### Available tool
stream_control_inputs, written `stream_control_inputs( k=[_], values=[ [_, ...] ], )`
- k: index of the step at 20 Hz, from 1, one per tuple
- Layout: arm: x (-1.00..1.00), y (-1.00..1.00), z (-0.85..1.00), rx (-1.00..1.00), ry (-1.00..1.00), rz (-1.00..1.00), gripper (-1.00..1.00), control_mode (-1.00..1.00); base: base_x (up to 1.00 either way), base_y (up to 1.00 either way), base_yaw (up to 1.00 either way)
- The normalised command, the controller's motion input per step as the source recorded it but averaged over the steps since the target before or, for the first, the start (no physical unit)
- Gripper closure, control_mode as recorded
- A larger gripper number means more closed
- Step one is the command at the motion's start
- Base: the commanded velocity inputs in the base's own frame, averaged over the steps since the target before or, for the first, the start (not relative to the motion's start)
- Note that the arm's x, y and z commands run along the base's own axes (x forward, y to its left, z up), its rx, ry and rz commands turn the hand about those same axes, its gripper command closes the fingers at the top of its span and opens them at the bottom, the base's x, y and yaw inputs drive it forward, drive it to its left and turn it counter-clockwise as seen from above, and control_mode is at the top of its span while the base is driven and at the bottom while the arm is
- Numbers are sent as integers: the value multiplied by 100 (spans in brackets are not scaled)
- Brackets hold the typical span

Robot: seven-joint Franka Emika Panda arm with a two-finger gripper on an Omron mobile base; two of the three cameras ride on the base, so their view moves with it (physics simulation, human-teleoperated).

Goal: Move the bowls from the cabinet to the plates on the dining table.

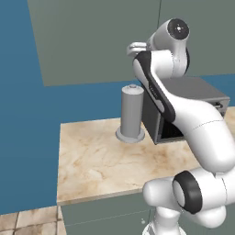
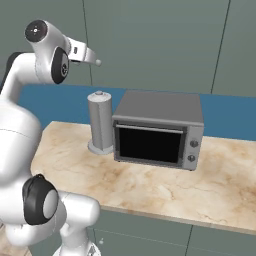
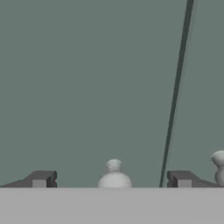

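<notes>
The grey-green cabinet hangs on the wall above the counter with its flat doors closed. My gripper is raised close to a door and is open. In the hand view a small round grey knob sits between the two dark fingertips, without touching them. A second knob is past the door seam on the right. The bowls are hidden behind the doors. The plates and the dining table are out of view.
On the beige marble counter below the cabinet stand a grey toaster oven and an upright grey cylinder beside it. A blue wall strip runs between counter and cabinet.
</notes>
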Motion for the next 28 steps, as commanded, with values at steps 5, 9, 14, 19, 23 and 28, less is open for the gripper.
stream_control_inputs(
  k=[5,9,14,19,23,28],
  values=[
    [19,0,-8,-1,1,0,-100,-100,0,0,0],
    [25,0,-11,-2,0,0,-100,-100,0,0,0],
    [2,0,0,0,1,0,-100,-100,0,0,0],
    [0,0,0,0,0,0,100,-100,0,0,0],
    [0,0,0,0,0,0,100,-100,0,0,0],
    [0,0,0,0,0,0,100,-100,0,0,0]
  ],
)
